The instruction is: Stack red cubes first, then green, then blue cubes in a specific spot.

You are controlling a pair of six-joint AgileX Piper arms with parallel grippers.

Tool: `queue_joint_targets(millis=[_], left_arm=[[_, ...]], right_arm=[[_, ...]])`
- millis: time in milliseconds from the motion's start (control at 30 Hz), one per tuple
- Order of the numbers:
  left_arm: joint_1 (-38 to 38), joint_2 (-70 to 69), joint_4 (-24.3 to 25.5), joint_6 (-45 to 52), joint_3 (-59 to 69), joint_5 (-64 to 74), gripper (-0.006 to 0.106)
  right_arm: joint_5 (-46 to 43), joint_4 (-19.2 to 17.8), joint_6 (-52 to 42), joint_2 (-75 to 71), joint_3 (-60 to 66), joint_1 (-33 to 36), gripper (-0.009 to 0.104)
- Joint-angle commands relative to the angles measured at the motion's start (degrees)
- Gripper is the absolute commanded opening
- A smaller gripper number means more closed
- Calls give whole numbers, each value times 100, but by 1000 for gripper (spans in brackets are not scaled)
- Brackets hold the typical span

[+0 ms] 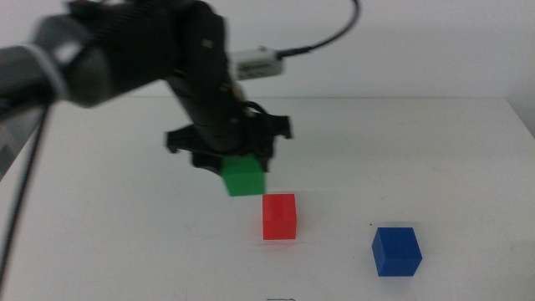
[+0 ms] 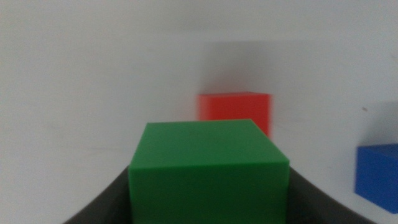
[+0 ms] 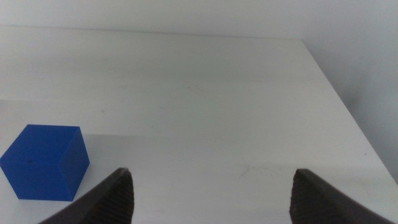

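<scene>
I see a white tabletop [image 1: 435,150] | plain pale wall [image 1: 435,50] behind it | soft, even light

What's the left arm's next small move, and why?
Probably carry the green cube a little right and toward the camera until it is over the red cube, then lower. The left gripper holds green off the table, up-left of red; red's top is bare. The right gripper waits open near the blue cube.
</scene>
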Motion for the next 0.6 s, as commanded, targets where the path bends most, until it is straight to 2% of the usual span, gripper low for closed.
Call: queue_joint_targets(millis=[0,367,567], left_arm=[[-245,-19,58,-259,-407,-119,1],[-530,928,48,-276,-1256,-8,1],[-530,1020,266,-537,-1261,-29,1]], right_arm=[[-418,-71,-28,-134,-104,-33,64],[-418,-71,-28,-134,-104,-33,64],[-418,-71,-28,-134,-104,-33,64]])
